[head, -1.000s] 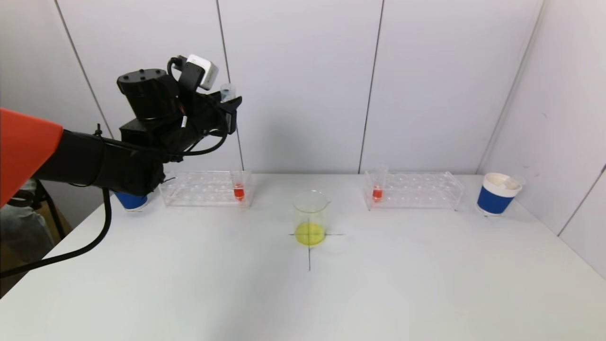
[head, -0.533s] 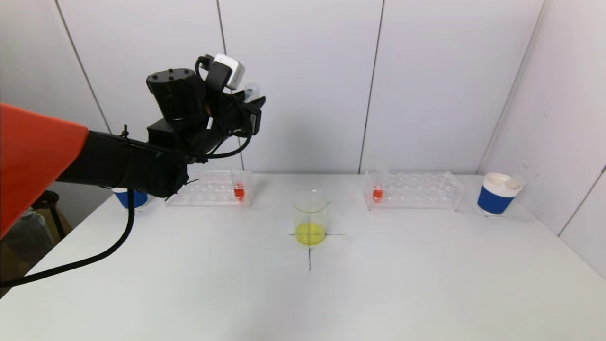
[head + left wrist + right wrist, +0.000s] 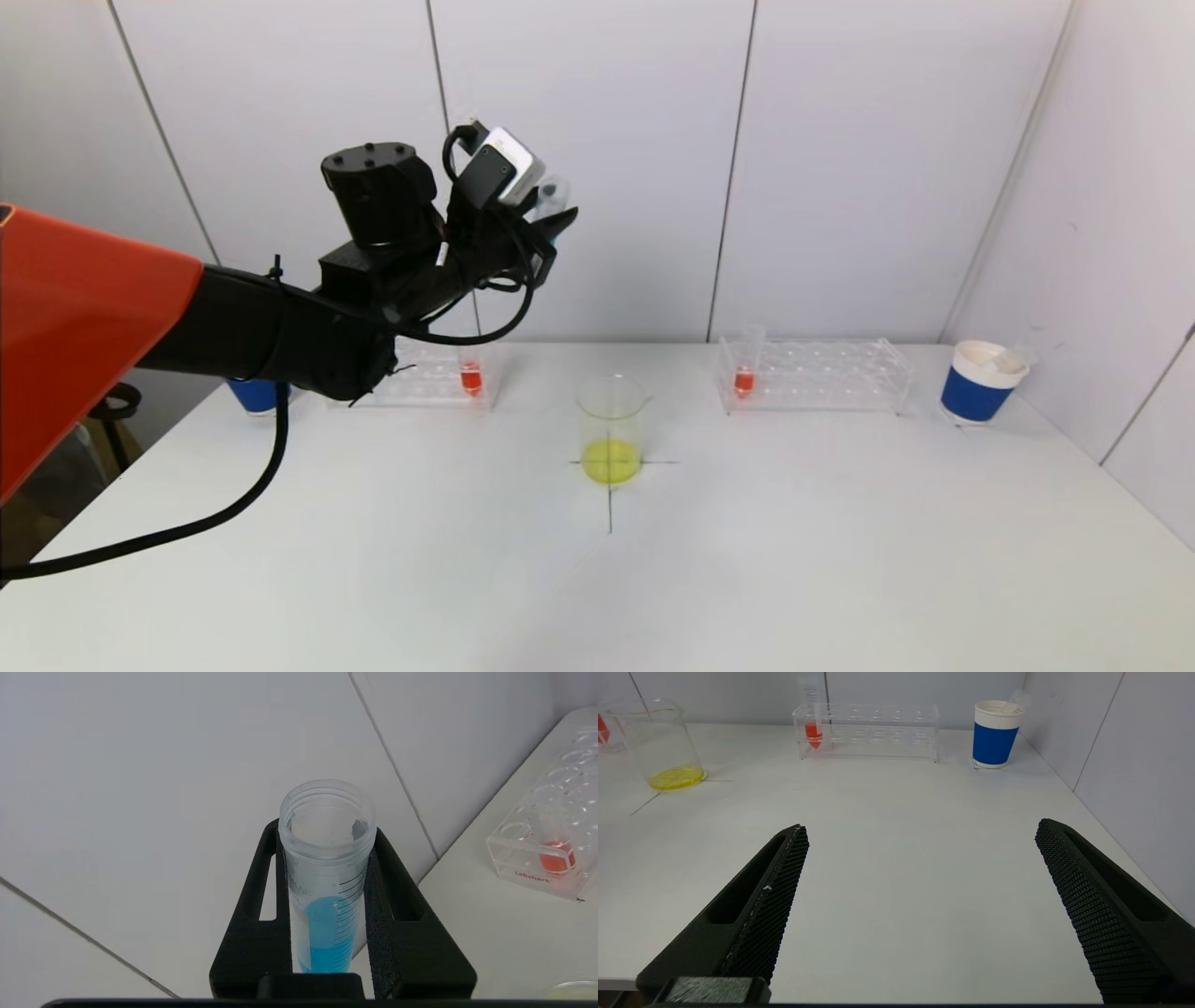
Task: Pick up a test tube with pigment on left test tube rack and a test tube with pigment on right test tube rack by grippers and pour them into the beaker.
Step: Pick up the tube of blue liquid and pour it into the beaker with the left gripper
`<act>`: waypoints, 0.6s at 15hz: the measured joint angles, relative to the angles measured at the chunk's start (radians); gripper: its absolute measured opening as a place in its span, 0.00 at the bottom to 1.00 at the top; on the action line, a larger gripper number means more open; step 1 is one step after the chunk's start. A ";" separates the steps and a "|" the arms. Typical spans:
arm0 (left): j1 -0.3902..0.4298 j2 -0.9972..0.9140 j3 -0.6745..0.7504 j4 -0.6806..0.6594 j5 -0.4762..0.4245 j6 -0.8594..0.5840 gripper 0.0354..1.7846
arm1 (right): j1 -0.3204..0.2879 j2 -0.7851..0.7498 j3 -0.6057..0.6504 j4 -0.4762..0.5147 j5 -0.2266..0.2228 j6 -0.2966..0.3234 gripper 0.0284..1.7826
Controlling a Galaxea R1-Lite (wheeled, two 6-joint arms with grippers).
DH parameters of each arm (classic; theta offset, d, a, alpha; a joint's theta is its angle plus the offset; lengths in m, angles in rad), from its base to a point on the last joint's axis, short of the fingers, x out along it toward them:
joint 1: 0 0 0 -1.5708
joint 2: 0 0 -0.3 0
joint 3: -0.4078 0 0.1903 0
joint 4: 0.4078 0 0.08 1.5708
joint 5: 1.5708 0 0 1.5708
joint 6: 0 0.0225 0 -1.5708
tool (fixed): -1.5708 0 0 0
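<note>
My left gripper (image 3: 555,222) is shut on a clear test tube with blue pigment (image 3: 327,896), held high above the table, up and left of the beaker (image 3: 611,429), and tilted a little toward it. The beaker stands on a black cross mark and holds yellow liquid. The left rack (image 3: 420,378) keeps one tube with red pigment (image 3: 470,369). The right rack (image 3: 822,373) keeps one tube with red pigment (image 3: 744,364), also in the right wrist view (image 3: 812,723). My right gripper (image 3: 920,833) is open and empty, well above the near right of the table.
A blue paper cup (image 3: 980,381) stands at the far right by the wall. Another blue cup (image 3: 254,395) stands behind my left arm at the far left. The white wall runs close behind both racks.
My left gripper has carried the blue-pigment tube rightward toward the beaker, tilting it a little. The right arm has not moved.
</note>
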 joint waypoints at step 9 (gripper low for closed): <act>-0.001 0.011 0.041 -0.003 -0.293 0.271 0.24 | 0.000 0.000 0.000 0.000 0.000 0.000 0.99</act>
